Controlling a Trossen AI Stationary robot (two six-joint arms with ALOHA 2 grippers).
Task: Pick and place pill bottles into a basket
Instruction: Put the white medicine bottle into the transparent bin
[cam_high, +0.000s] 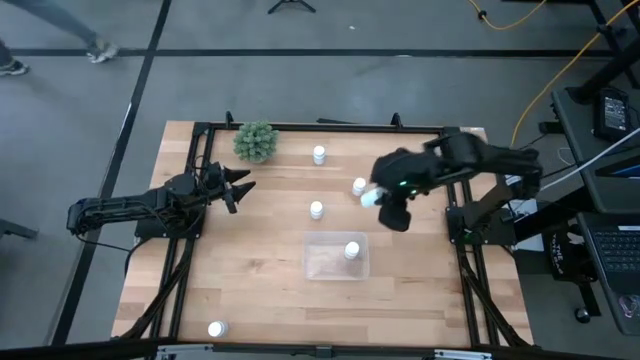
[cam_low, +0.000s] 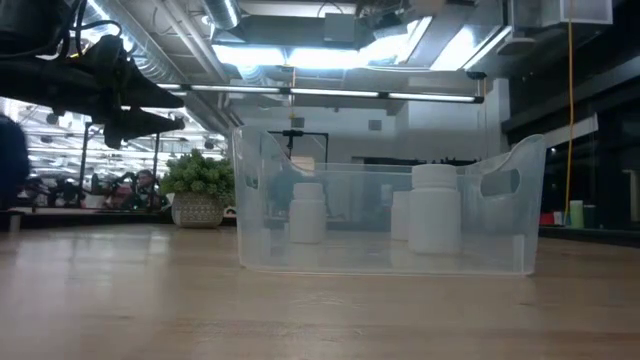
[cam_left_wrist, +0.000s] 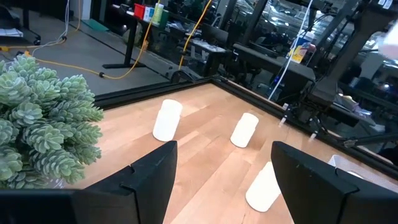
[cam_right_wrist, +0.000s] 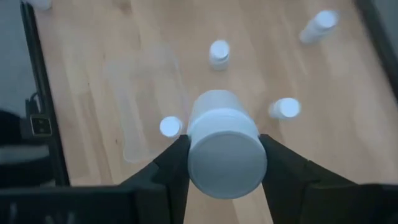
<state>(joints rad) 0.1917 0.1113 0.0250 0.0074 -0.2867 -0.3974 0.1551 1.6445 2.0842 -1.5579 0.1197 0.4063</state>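
The left gripper (cam_high: 243, 189) hovers wide open near the plant (cam_high: 256, 141) at the counter's (cam_high: 250, 290) left side, holding nothing, likely waiting clear of the work. One bottle (cam_high: 217, 328) stands alone at the near left corner; others (cam_high: 317, 210) stand apart around the middle. The clear basket (cam_high: 325, 262) sits near the centre with one bottle (cam_high: 352, 250) already inside. To its right and above, the right gripper (cam_high: 372, 197) clamps a bottle (cam_right_wrist: 222, 144) by its sides, cap facing the wrist camera, presumably lifted for carrying to the basket.
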